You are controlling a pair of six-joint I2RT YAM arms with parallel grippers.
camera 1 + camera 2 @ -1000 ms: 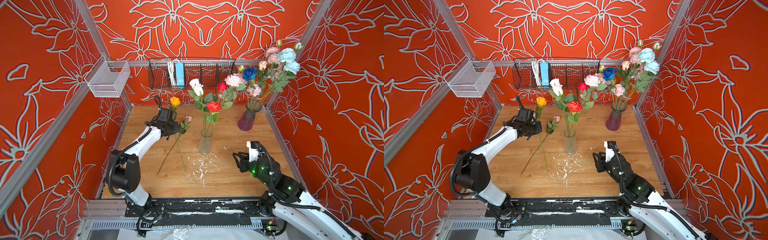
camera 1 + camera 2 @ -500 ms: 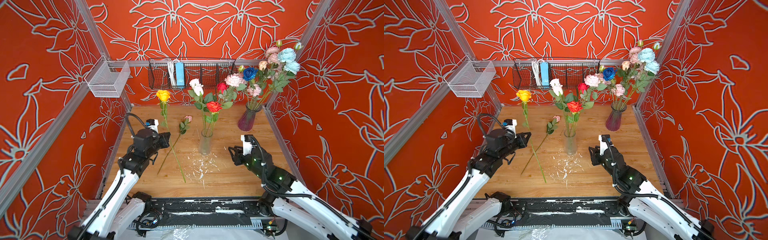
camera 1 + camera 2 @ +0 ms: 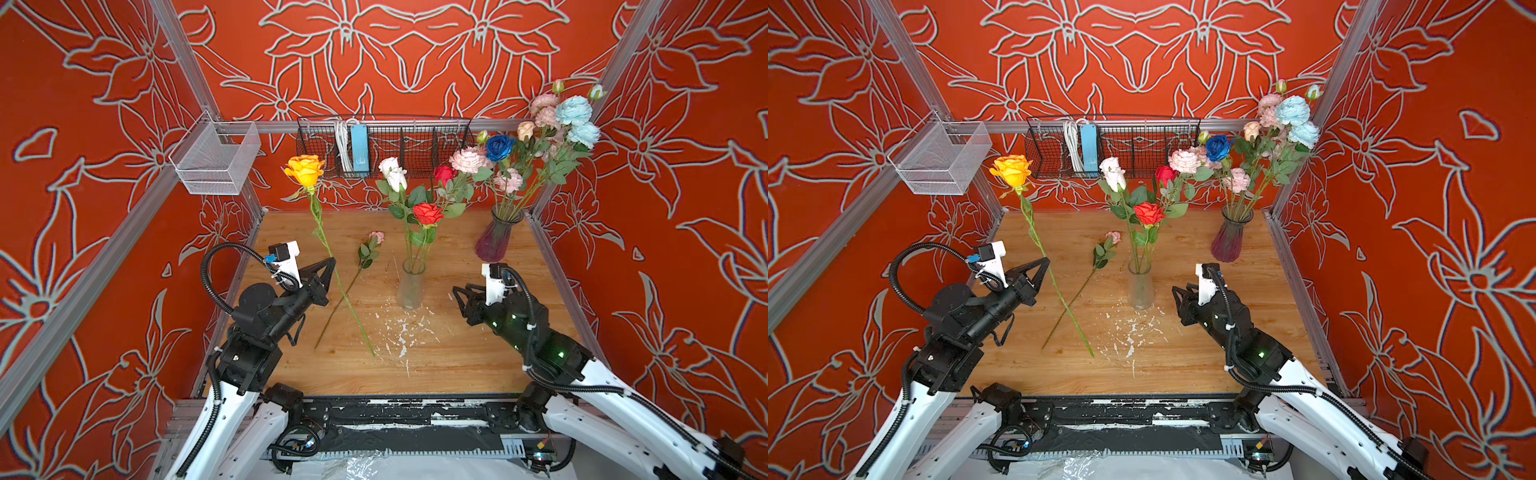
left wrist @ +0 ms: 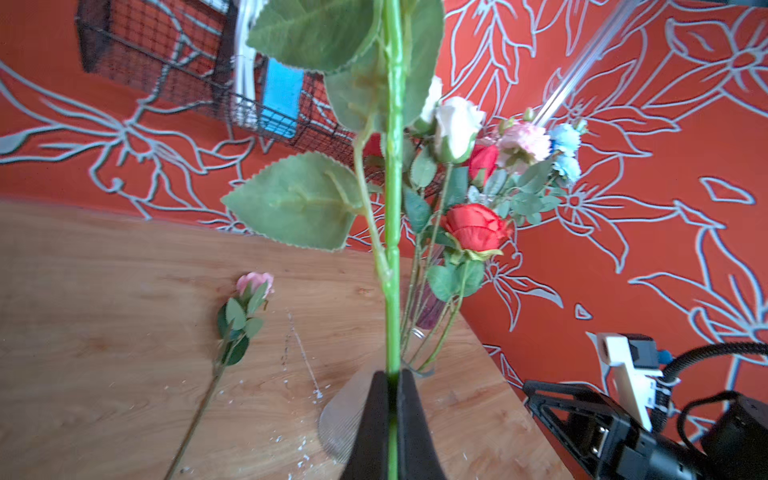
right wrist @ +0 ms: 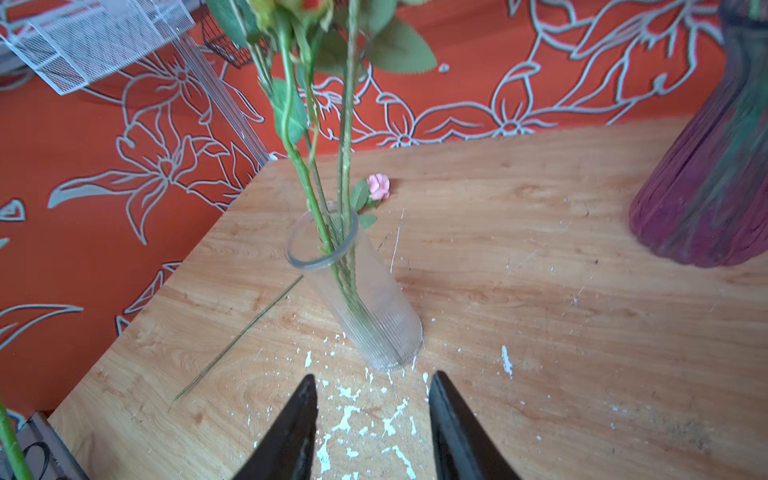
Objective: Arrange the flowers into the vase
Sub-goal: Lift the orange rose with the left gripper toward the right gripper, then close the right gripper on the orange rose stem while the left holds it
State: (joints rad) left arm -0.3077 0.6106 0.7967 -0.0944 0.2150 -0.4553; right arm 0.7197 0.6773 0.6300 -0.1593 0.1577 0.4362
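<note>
The left claw (image 3: pixel 331 262) grips the yellow rose (image 3: pixel 305 169) mid-transfer; next, thread its stem into the clear vase (image 3: pixel 410 286) to its right.

Bright even light; wrist views soft, distorted.

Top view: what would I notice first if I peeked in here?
Probably the big yellow rose, held up high on the left by the left pincer, which is shut on its long green stem. Next comes the clear vase in the middle of the wooden table, holding a red rose and a white rose. At the back right, the purple vase is full of pink and blue flowers.
</note>
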